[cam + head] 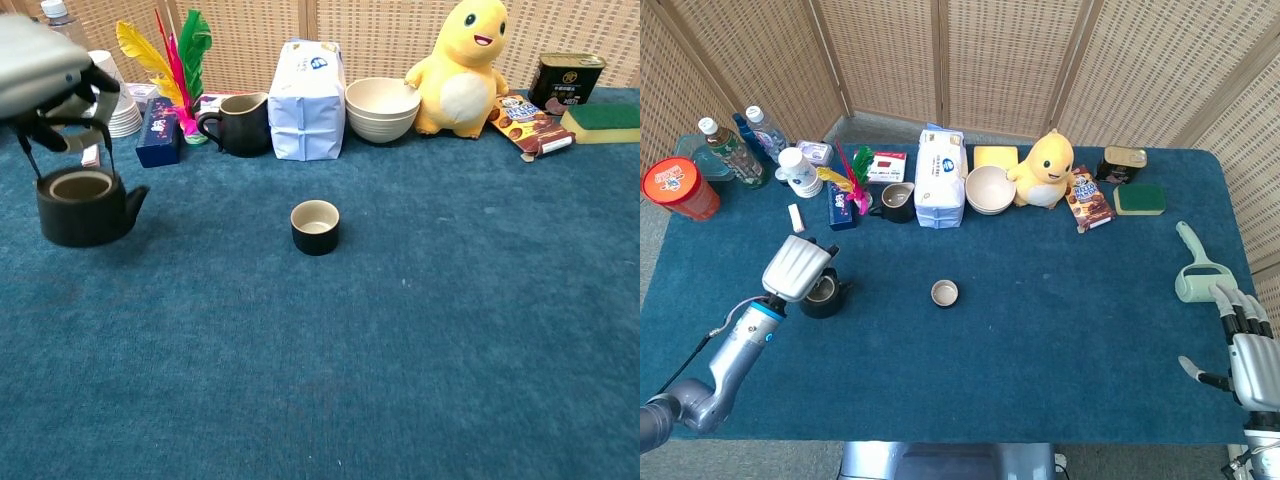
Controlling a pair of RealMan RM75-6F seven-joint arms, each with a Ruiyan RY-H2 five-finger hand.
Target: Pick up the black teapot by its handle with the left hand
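The black teapot hangs just above the blue table at the left, lidless, its spout pointing right. My left hand grips its thin wire handle from above, fingers curled round it. In the head view the same left hand covers part of the teapot. My right hand hovers above the table's right front corner, fingers apart, holding nothing.
A small black cup stands mid-table. Along the back are a black pitcher, a white packet, stacked bowls, a yellow duck toy, feathers, bottles and a red tub. A green lint roller lies at the right.
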